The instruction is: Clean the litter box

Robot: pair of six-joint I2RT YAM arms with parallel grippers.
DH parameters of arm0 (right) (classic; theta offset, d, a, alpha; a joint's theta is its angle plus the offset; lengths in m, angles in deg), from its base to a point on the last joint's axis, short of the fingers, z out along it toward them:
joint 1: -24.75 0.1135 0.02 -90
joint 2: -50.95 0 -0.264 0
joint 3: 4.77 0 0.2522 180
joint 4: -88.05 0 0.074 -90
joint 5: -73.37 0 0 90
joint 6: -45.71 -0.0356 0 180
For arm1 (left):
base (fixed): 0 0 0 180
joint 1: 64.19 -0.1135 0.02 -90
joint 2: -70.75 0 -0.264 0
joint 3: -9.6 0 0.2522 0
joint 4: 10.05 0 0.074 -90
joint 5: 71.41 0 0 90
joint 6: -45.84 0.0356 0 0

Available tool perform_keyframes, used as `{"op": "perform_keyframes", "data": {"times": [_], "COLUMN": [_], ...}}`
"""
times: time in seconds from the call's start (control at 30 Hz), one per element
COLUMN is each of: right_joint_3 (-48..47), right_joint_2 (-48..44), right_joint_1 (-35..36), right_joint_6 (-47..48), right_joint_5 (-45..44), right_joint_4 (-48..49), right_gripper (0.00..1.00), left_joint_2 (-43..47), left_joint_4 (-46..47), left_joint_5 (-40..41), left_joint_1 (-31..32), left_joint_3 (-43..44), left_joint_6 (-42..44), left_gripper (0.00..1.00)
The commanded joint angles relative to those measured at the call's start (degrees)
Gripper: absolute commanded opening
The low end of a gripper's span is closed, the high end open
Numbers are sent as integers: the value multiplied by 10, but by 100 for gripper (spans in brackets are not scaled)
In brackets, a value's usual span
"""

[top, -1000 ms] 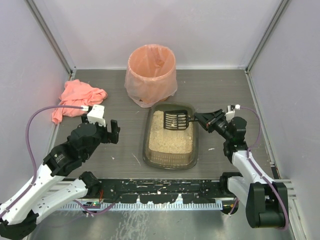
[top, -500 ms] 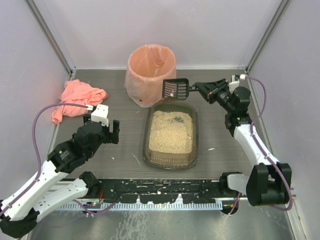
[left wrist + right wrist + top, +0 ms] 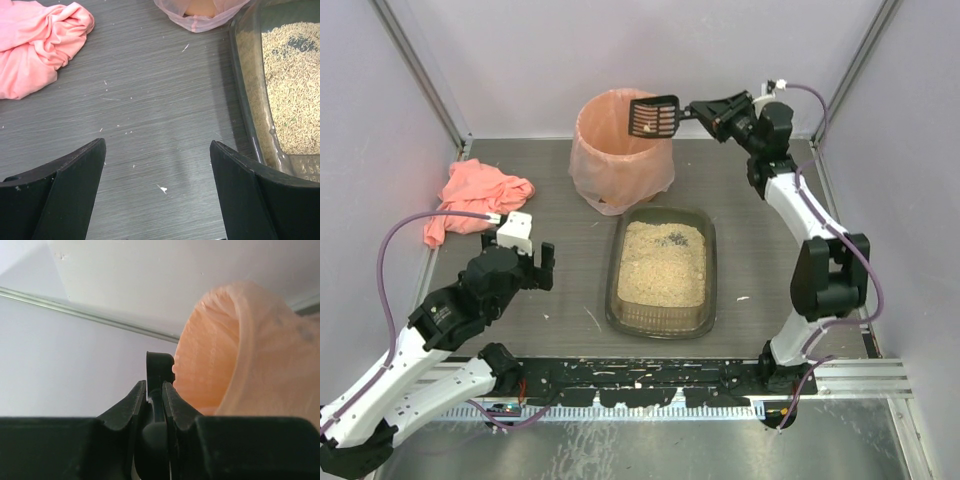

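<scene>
In the right wrist view the scoop [image 3: 159, 365] shows only edge-on, a thin black strip pinched between the closed fingers of the right gripper [image 3: 154, 386]; its basket is hidden there. From above, the basket is flat, black and slotted, and it hangs over the right rim of the bin [image 3: 620, 150]. A small pale clump lies in it.

The left wrist view cuts off the litter box [image 3: 613, 285], showing only its left wall and a strip of granules, and of the bin only the bag's lower edge.

The box is a shallow tray of dark translucent plastic with rounded corners, filled with beige sandy granules and a darker patch at the far end. It lies on the grey wood-grain table [image 3: 760, 260] between the arms, just in front of the bin. The bin is round, lined with thin, wrinkled peach plastic.

The left gripper [image 3: 157, 150] is spread wide with nothing between its fingers, over bare table left of the box. A crumpled pink cloth [image 3: 475, 195] lies far left.
</scene>
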Motion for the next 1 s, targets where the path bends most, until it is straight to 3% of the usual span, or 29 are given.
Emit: {"op": "perform_keyframes", "data": {"times": [0.0, 0.1, 0.27, 0.5, 0.7, 0.83, 0.97], "right_joint_3": [-144, -249, -347, -472, -460, -402, -371], "right_joint_2": [67, 136, 206, 234, 175, 137, 99], "right_joint_1": [8, 13, 25, 58, 158, 180, 186], "right_joint_6": [85, 192, 352, 600, 897, 933, 890], "right_joint_5": [12, 54, 100, 104, -52, -95, -125], "right_joint_4": [26, 5, 3, -140, -249, -213, -171], "right_gripper": [1, 1, 1, 1, 1, 1, 1], "left_joint_2": [1, 1, 6, 17, 5, 4, 7], "left_joint_4": [-19, -24, -38, -35, -34, -35, -34], "left_joint_5": [-1, 5, 8, 22, 28, 30, 29], "left_joint_1": [-2, -1, -2, -2, -2, -2, -2], "left_joint_3": [22, 15, 12, 4, 6, 6, 4], "left_joint_6": [-3, -6, -13, -18, -15, -15, -15], "left_gripper": [87, 87, 87, 87, 87, 87, 87]}}
